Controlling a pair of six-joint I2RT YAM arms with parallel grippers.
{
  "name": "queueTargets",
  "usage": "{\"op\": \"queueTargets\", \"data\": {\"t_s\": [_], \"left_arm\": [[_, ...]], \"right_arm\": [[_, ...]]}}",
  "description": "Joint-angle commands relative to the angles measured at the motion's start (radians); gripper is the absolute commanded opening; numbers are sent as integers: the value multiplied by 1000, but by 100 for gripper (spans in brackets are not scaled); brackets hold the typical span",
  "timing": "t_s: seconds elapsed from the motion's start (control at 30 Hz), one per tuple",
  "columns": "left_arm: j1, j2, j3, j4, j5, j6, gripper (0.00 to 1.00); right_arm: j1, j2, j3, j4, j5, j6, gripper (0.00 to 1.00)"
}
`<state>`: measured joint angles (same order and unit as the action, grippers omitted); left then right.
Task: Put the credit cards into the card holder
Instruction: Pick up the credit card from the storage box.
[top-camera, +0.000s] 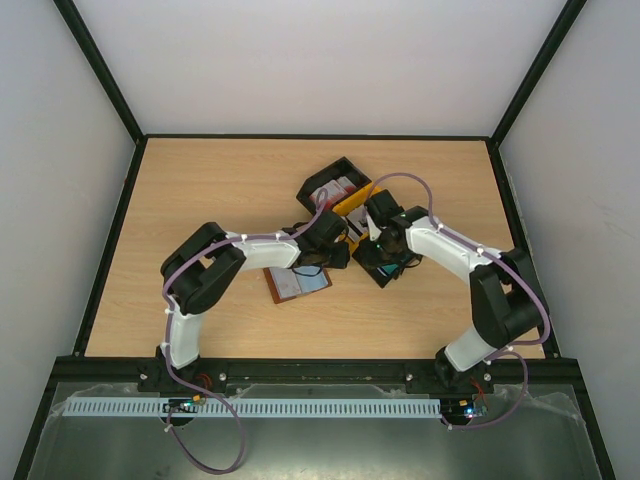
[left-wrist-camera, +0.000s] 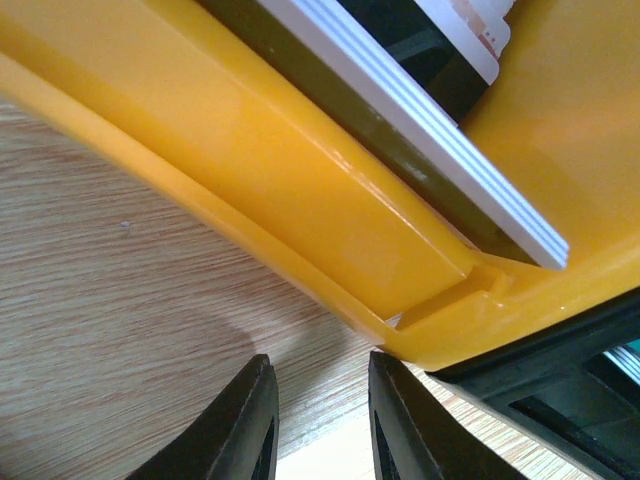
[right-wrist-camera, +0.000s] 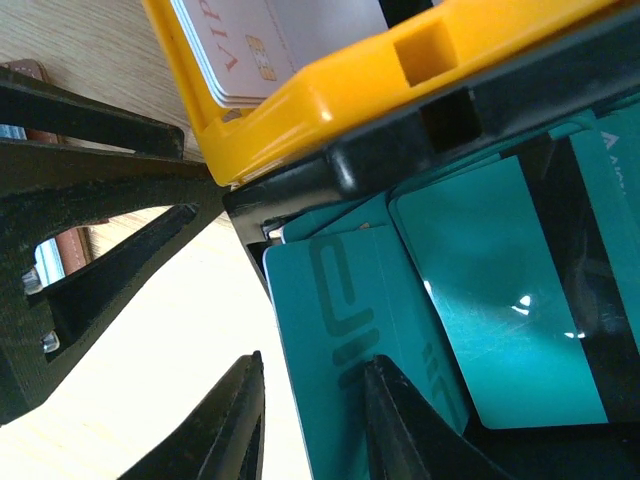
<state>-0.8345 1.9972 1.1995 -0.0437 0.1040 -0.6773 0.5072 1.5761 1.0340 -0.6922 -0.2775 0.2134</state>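
- Credit cards (right-wrist-camera: 480, 320) in teal were found stacked in the black compartment of the tray (right-wrist-camera: 330, 90).
- The card holder (top-camera: 298, 285) was laid open on the counter (top-camera: 200, 190), near the tray.
- The right end effector (right-wrist-camera: 315, 400) was kept apart at the teal stack's edge, with nothing clamped.
- The left end effector (left-wrist-camera: 320, 400) was kept slightly apart and empty, beside the tray's yellow wall.

Table (top-camera: 200, 180) open far, left and near-right. Centre blocked: left arm (top-camera: 265, 251), right arm (top-camera: 440, 246) and bin tray (top-camera: 322, 171) crowd together, card holder (top-camera: 297, 284) just near them.
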Motion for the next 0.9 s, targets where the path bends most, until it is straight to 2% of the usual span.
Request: {"op": "queueTargets", "data": {"t_s": [0.0,0.17,0.37,0.67,0.87], "left_arm": [[6,15,12,8,-6,4,28],[7,17,12,8,-6,4,28],[7,9,9,14,-4,2,28],[7,-3,6,15,-3,6,28],[7,-42,4,15,-18,9,31]], "right_arm": [[8,-37,1,-37,-5,10,26],[7,-38,-3,-38,17,12,20],[7,-53,5,-36,56,21,8],[7,-64,31,-41,115,35,2],[8,-110,89,-60,274,69,2]]}}
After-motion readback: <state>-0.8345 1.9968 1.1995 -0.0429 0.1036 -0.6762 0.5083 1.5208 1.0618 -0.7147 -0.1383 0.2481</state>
